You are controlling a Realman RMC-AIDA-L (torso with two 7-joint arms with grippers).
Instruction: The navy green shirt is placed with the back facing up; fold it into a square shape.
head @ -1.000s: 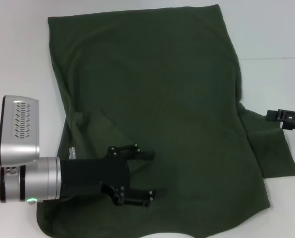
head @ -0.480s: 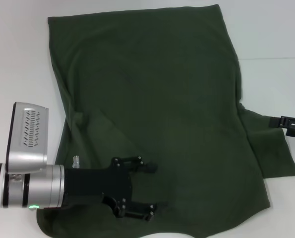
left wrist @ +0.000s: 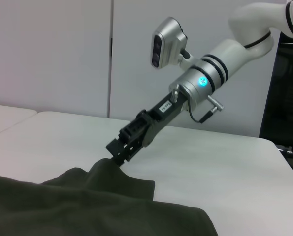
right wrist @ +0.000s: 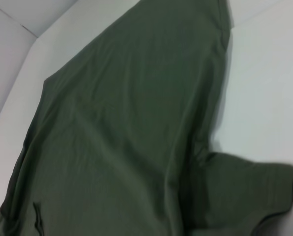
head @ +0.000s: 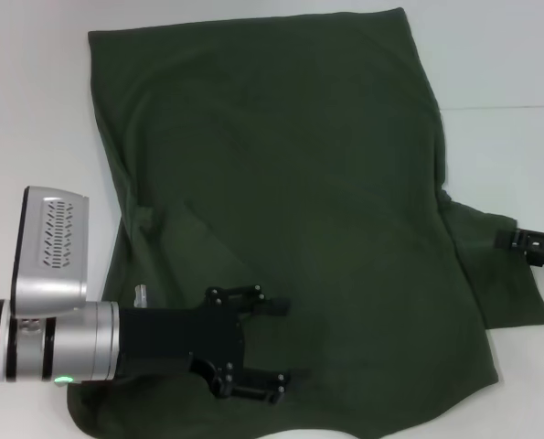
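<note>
- Dark olive-green fabric shirt is spread plain side up on white desk, filling frame centre.
- Left gripper, lower left: fingers spread apart over shirt, nothing held.
- Right gripper, right edge: fingers at sleeve edge; grasp cannot be told.

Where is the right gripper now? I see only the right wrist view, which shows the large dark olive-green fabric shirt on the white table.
Observer: In the head view, the right gripper is at the outer edge of the sleeve of the large dark olive-green fabric shirt, on the robot's right.
Operator: Does the sleeve lie flat there?
Observer: No. In the left wrist view, the fabric rises in a small peak to that gripper's tip.
Operator: And the left gripper?
Observer: The left gripper hovers open over the shirt's near left part.
</note>
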